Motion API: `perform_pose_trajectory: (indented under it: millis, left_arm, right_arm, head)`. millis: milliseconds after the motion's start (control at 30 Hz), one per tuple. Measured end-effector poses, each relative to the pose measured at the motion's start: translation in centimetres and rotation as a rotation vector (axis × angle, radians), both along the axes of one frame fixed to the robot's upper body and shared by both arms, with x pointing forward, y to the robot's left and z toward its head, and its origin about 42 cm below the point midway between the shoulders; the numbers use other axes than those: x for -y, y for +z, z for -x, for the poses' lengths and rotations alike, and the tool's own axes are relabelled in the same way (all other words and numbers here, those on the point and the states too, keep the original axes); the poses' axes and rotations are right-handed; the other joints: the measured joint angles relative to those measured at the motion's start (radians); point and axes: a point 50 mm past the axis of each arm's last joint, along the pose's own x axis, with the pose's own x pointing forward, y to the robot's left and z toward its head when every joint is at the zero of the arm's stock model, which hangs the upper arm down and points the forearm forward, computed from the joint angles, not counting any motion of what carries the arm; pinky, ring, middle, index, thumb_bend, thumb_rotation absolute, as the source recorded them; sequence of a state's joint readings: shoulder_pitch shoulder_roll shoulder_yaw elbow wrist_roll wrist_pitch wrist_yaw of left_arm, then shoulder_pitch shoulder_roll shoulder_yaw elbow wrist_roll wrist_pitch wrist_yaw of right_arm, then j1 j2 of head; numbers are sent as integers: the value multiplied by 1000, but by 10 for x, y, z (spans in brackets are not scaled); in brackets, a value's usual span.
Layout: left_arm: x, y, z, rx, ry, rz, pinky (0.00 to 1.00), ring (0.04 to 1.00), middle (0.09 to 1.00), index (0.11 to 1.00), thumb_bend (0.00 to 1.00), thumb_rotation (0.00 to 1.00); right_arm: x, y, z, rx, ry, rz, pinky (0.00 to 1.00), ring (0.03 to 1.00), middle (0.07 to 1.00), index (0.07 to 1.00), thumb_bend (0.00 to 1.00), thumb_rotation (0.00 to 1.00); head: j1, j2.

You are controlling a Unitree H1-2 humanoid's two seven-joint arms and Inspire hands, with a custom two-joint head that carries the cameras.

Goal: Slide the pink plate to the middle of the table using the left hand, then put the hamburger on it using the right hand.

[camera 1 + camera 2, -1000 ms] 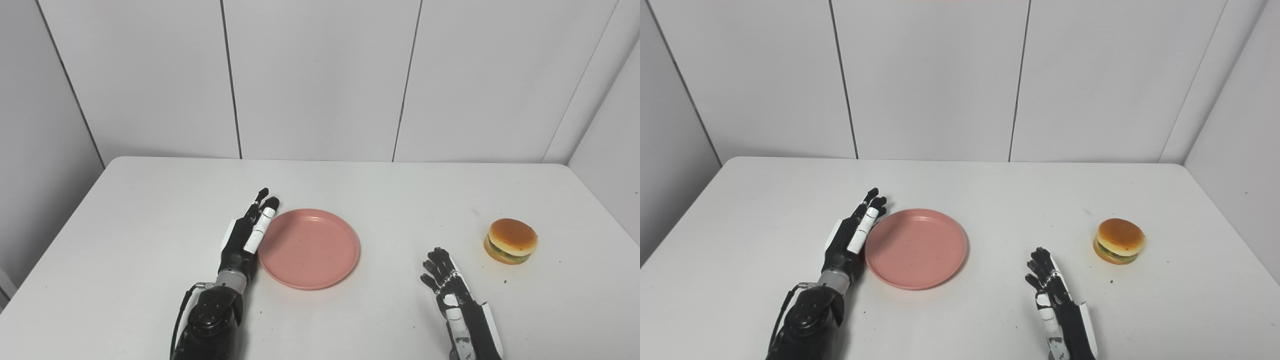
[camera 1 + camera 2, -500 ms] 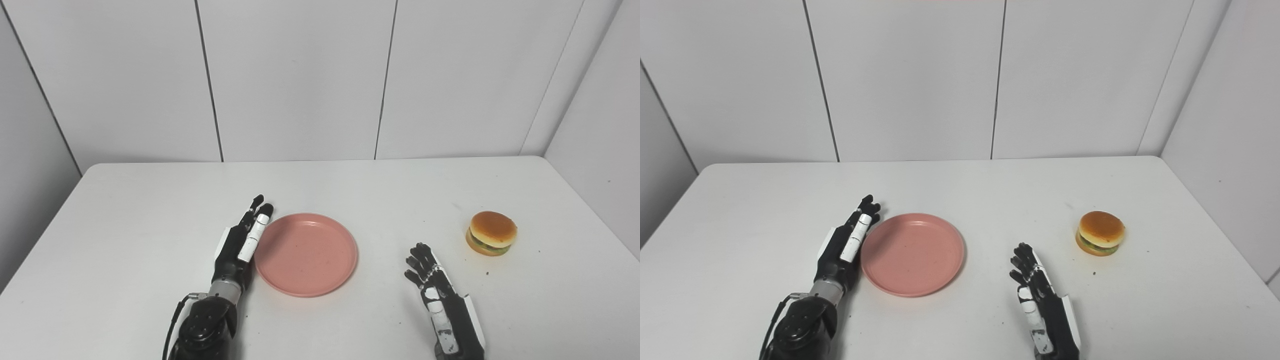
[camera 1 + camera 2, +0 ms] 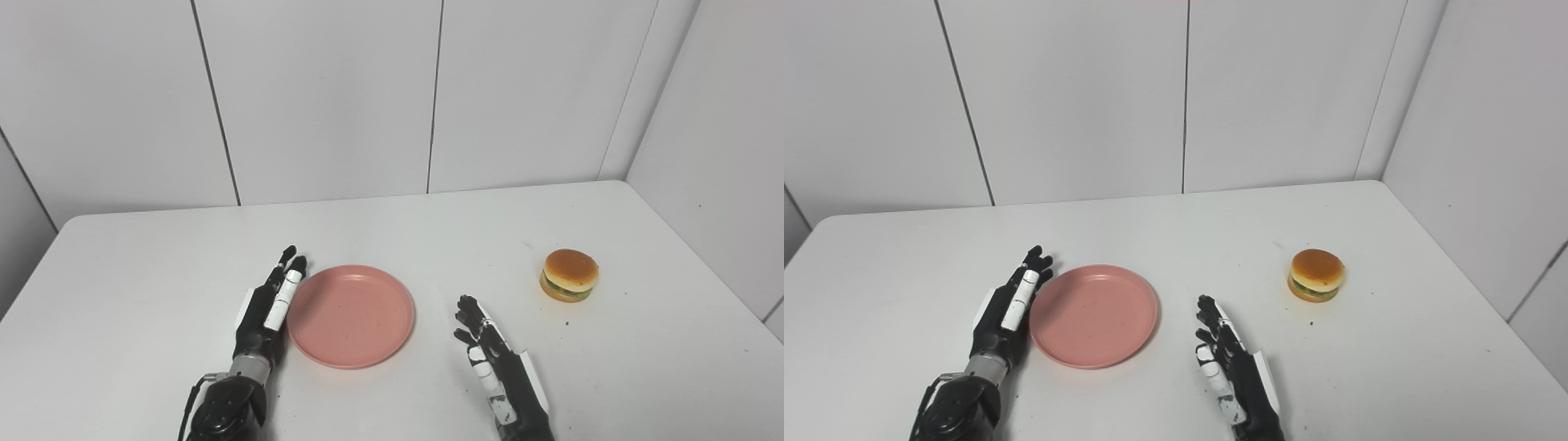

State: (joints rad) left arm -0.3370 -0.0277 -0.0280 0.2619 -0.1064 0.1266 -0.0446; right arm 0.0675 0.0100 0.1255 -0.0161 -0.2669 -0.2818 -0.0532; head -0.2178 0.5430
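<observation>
Two hands, plate, hamburger on bench.
Left hand: fingers straight and together, edge-on against the plate, holding nothing. Right hand: fingers spread, empty, right of plate. Hamburger: far right, well apart. Bench: white.

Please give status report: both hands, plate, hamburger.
Left robot hand open, beside round pink plate. Right robot hand open, empty. Toy hamburger untouched. Path clear.
</observation>
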Motion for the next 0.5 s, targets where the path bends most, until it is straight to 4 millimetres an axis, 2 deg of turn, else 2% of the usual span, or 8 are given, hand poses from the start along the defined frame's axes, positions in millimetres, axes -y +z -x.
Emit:
perform_pose_trajectory:
  millis: [33, 133, 333, 367, 500]
  left_arm:
    - [0, -1, 0, 0, 0, 0, 846, 942, 943, 955, 857, 815]
    - [2, -4, -2, 2, -3, -1, 840, 941, 942, 957, 857, 815]
    - [3, -4, -3, 10, -13, 2, 817, 930, 936, 955, 861, 809]
    - [3, -4, -3, 10, -14, 1, 810, 925, 933, 952, 862, 807]
    - [2, -5, -4, 13, -15, 1, 813, 915, 921, 942, 871, 790]
  right_arm:
    - [-2, 1, 1, 20, -12, 67, 823, 897, 919, 904, 734, 796]
    - [-5, 4, 2, 84, -67, 240, 823, 887, 907, 902, 720, 792]
    - [1, 38, 3, 173, -142, 270, 809, 891, 920, 920, 716, 826]
    - [4, 41, 2, 172, -155, 271, 838, 905, 931, 923, 732, 765]
    - [14, 60, 2, 124, -198, 294, 867, 921, 935, 915, 785, 654]
  head:
    - [0, -5]
    - [-3, -8]
    - [-11, -15]
    - [-11, -15]
    - [-5, -21]
